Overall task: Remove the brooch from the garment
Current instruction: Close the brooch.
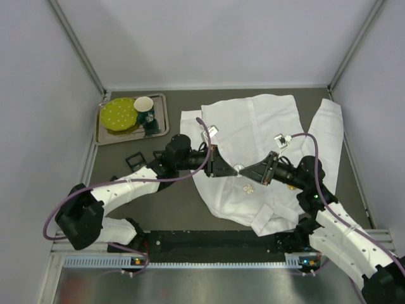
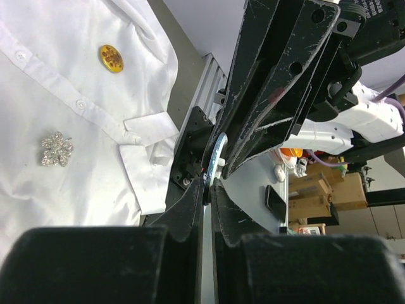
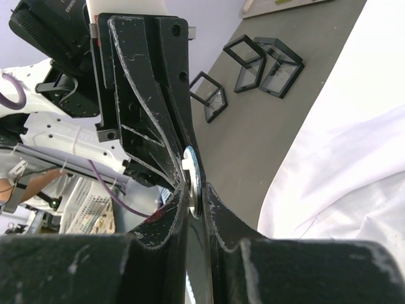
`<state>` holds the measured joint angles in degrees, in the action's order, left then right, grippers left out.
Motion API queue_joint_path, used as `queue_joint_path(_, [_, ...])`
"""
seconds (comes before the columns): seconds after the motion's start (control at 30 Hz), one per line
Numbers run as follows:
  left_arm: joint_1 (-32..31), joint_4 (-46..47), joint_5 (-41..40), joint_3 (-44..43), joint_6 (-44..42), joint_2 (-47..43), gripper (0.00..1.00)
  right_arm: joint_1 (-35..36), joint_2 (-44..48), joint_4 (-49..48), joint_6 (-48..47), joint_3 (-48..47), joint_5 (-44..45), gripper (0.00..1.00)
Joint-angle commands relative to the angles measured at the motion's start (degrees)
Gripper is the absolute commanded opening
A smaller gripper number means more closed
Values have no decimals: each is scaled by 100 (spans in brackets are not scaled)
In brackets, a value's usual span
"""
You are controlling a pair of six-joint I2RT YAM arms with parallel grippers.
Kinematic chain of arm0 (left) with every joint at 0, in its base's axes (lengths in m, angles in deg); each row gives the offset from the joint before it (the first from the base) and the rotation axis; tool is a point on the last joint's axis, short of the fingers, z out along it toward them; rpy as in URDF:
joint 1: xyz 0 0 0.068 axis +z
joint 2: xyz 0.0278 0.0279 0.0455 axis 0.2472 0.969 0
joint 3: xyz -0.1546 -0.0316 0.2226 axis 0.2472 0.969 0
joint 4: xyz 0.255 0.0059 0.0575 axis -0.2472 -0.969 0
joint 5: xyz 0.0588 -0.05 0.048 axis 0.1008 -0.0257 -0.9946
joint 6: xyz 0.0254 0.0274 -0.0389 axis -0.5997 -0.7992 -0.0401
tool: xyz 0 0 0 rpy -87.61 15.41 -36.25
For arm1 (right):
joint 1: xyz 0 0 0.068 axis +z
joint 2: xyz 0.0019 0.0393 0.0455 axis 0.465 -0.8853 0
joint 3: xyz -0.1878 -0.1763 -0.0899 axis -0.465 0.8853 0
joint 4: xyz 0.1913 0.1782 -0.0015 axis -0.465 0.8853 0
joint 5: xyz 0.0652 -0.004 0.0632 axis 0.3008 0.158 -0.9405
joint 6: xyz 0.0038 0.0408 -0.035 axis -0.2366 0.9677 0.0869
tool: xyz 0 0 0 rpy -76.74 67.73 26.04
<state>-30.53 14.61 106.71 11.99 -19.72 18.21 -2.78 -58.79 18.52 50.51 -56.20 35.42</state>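
Brooch (image 3: 192, 174) — pinched by your left fingers (image 2: 186, 212) and right fingers (image 3: 168, 221) together — could slip free if either tugs.

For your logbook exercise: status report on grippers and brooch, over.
Left gripper and right gripper both shut on round disc above shirt. Flower brooch and yellow badge on shirt. Nothing in the way.

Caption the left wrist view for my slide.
Left gripper and right gripper pinch one disc; flower brooch sits on shirt.
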Motion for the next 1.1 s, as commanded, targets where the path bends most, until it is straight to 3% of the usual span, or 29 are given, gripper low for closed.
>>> queue_joint_path(0.0, [-104,204,24,-223,-144,-150,0,240,-103,-161,-206,-276,189,8])
queue_joint_path(0.17, [-130,19,15,-284,-311,-185,0,276,-208,-65,-259,-329,171,8])
queue_joint_path(0.47, [-394,-1150,-406,-785,-1374,-299,0,320,-323,182,-364,-452,180,7])
queue_joint_path(0.77, [-499,-1238,-521,-812,-1489,-378,0,355,-200,533,-391,-470,627,1])
queue_joint_path(1.07, [-579,-1054,-600,-742,-1331,-431,0,416,63,270,126,-163,1172,0])
